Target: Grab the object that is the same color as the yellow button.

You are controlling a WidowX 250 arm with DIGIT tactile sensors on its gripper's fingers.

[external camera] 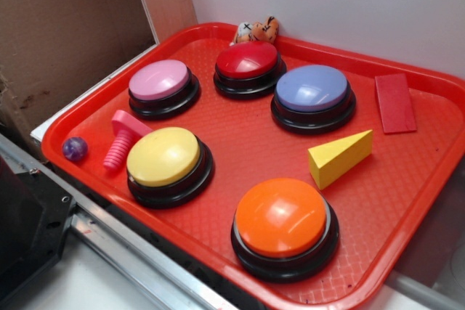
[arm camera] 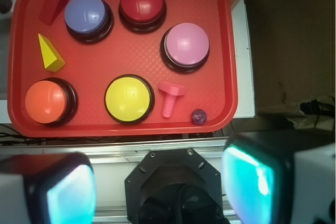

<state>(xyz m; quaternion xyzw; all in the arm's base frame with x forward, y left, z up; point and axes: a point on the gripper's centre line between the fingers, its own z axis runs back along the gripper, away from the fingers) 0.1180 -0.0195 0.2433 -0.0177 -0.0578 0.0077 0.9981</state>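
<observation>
Yellow wedge block (external camera: 340, 156) lies on the red tray (external camera: 407, 215) beyond the orange button (external camera: 285, 226), right of the yellow button (external camera: 163, 156); likely light, rigid; best pinched across flat sides; fingers (arm camera: 68, 192) spread, empty, well short of it.

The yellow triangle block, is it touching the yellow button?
No, the yellow triangle block lies apart from the yellow button, with bare red tray between them.

At the red plastic tray's (external camera: 218, 136) far edge, a small orange-and-white soft toy (external camera: 256, 31) is half hidden behind the red dome button (external camera: 248, 60); the wrist view crops it.
</observation>
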